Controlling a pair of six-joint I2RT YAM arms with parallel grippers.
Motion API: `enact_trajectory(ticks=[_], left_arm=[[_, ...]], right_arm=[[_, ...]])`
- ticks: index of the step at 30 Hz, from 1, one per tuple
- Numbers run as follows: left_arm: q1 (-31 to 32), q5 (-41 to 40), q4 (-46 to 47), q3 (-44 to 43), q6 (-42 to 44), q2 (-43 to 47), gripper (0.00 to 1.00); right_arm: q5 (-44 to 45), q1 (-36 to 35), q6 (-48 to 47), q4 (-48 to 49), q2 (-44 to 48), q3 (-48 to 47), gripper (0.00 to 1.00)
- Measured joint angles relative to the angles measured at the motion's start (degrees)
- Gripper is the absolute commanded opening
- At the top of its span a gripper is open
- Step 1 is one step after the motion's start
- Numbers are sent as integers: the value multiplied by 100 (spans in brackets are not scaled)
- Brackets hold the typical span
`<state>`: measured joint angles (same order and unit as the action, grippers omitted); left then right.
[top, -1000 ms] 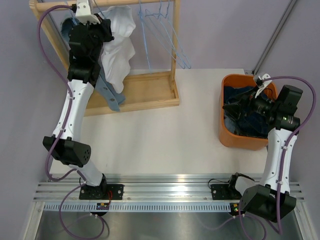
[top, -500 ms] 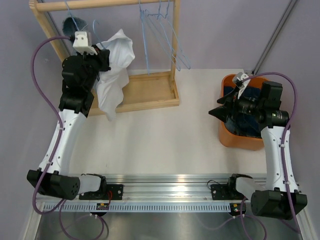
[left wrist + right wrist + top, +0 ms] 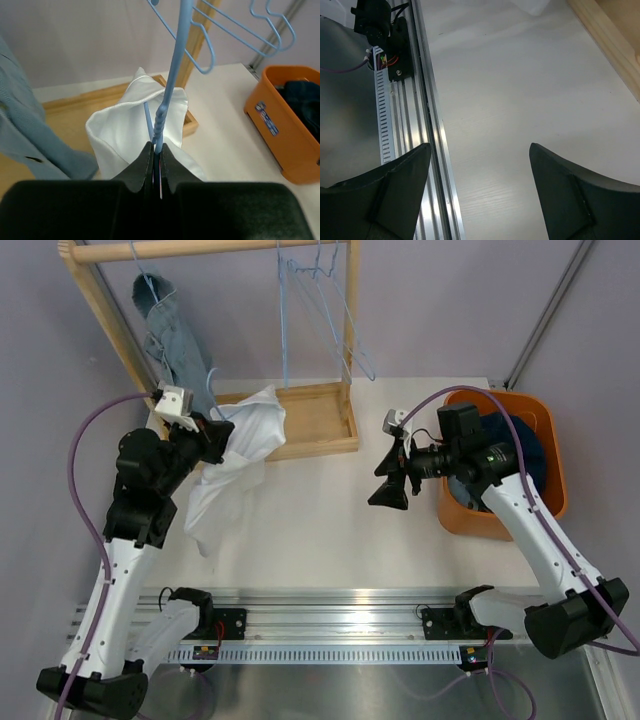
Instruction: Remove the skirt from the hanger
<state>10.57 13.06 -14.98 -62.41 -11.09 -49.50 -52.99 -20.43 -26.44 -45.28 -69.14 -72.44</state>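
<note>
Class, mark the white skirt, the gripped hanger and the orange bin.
white skirt (image 3: pixel 238 468), top external view, middle fold.
gripped hanger (image 3: pixel 173 75), left wrist view, stem.
orange bin (image 3: pixel 295 155), left wrist view, outer wall.

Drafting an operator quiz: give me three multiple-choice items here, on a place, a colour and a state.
1. The white skirt is: A in the bin; B over the table; C on the rod.
2. The hanger in the left pincer is: A red; B black; C blue.
3. The right pincer is: A open; B gripping cloth; C gripping a hanger.
B, it dangles above the table; C, blue wire in the closed pincer; A, jaws apart, nothing between.
</note>
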Motion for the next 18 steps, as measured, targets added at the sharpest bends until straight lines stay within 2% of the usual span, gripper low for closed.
enact_trajectory(ticks=[5,8,14,18], left_arm=[[214,911,-264,470,-96,66,0],[557,1381,-385,728,-140,-24,0],[1729,1729,-216,1165,-422,-269,0],[2146,1805,35,1333,-719,-494,0]], right_arm=[[140,-192,-168,-22,-214,-151,88],[356,-339,-155,94,-326,-232,94],[1386,-654,232,752,-393,-109,99],[2208,-949,509,1145,-444,166,99]])
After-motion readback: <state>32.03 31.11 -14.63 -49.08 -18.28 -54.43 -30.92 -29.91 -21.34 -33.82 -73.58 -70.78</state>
